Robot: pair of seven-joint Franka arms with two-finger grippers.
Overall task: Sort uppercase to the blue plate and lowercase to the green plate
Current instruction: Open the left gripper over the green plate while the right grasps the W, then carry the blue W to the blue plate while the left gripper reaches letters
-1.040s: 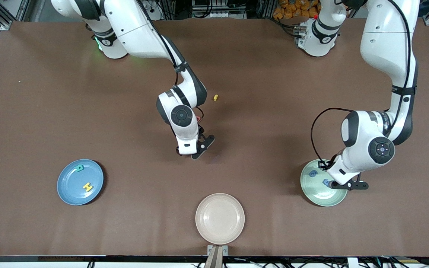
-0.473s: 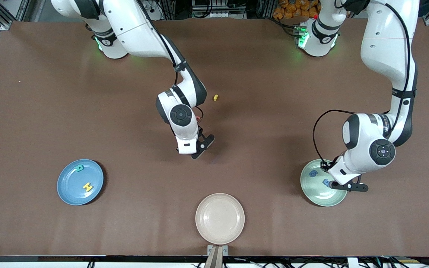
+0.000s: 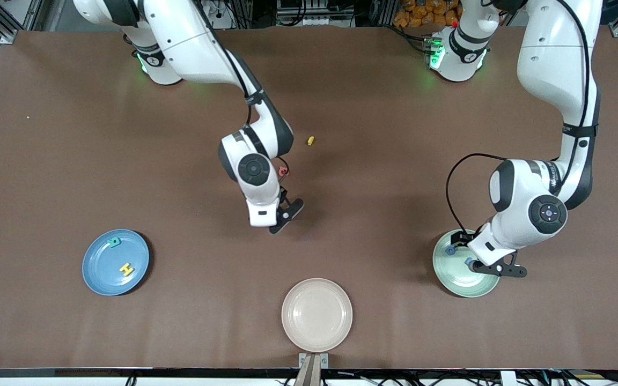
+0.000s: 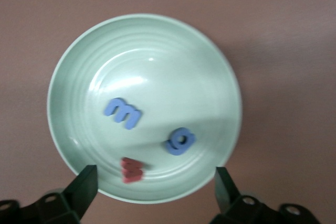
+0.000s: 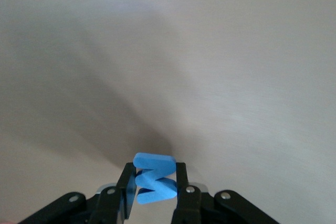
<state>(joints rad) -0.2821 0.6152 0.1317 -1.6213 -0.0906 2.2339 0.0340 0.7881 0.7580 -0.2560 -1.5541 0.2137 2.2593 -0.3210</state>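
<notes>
Brown tabletop (image 3: pixel 395 161). Directly on it: 3 plates nr front edge, well apart: blue plate (image 3: pixel 100 273) twd right arm's end, beige plate (image 3: pixel 317 316) mid, green plate (image 3: pixel 456 279) twd left arm's end. Also 1 red letter (image 3: pixel 282 171) & 1 tiny yellow letter (image 3: pixel 310 140) mid-tabletop, yellow farther from cam.

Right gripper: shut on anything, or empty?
Shut on the blue M. In the right wrist view the right gripper has both fingers pressed against the letter's sides, above bare table.

White arms (image 3: pixel 550 53), black joints, seemingly black claws
</notes>
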